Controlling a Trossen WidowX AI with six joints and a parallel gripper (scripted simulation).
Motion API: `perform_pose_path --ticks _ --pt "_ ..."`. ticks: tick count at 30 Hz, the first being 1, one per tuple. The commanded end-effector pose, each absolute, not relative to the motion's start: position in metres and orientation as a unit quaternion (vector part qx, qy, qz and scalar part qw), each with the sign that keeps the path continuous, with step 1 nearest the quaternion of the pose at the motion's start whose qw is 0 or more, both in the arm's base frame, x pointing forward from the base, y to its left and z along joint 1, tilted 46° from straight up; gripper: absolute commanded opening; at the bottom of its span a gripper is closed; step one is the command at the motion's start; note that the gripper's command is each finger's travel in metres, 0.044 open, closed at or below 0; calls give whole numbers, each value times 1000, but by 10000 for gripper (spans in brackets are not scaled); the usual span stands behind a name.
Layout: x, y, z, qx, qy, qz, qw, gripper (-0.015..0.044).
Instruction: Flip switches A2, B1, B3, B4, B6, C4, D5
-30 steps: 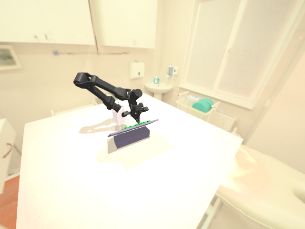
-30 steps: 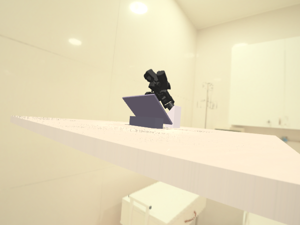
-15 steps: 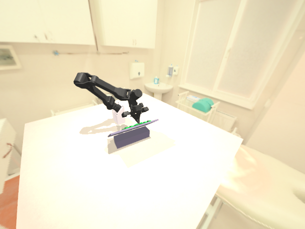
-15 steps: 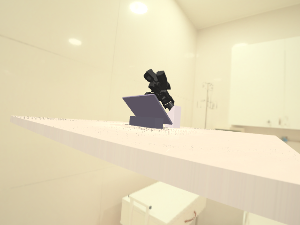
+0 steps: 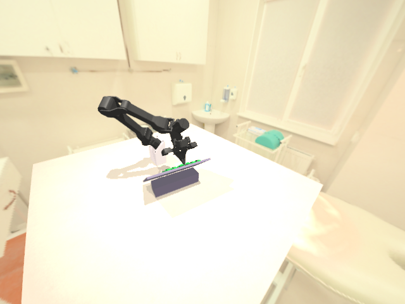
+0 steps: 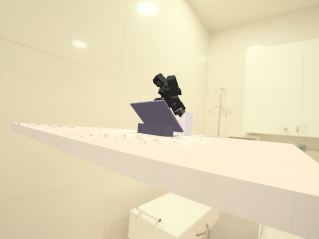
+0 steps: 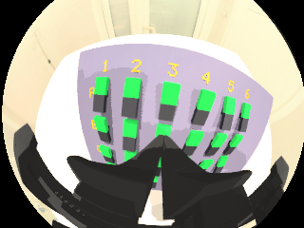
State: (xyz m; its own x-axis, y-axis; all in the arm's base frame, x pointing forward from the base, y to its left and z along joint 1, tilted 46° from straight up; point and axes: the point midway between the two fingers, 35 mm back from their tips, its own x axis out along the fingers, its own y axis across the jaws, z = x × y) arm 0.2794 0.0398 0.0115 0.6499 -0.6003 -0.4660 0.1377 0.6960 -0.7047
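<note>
The tilted purple panel [image 5: 147, 178] [image 6: 152, 110] [image 7: 190, 62] carries rows of green and dark rocker switches. In the wrist view, A2 [image 7: 132, 88], B1 [image 7: 101, 124], B4 [image 7: 194, 139] and B6 [image 7: 233, 142] show green at the far end and dark at the near end; which ends are raised is hard to tell. My gripper [image 5: 184, 163] [image 7: 162, 139] is shut and empty, its tips at or just above the panel, over the near part of B3 [image 7: 163, 129]. Contact cannot be told. The fingers hide C3, part of C4 [image 7: 206, 164] and most of row D.
A dark block [image 5: 176, 183] [image 6: 155, 129] supports the panel on the white table [image 5: 130, 235] [image 6: 232, 159]. The arm's pale base mount [image 5: 158, 154] [image 6: 188, 124] stands beside the panel's low edge. Neighbouring switches A3 [image 7: 170, 94] and B2 [image 7: 130, 128] lie close to the fingertips.
</note>
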Motion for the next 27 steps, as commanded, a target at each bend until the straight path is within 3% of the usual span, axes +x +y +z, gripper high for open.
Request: perform_pose_path --ticks 1,6,18,27 --pt "269 55 18 -319 354 -213 853 0" --pt "240 77 39 -324 344 -210 856 0" --pt "235 55 62 -326 344 -211 855 0" --pt "259 34 48 -323 354 -215 851 0"
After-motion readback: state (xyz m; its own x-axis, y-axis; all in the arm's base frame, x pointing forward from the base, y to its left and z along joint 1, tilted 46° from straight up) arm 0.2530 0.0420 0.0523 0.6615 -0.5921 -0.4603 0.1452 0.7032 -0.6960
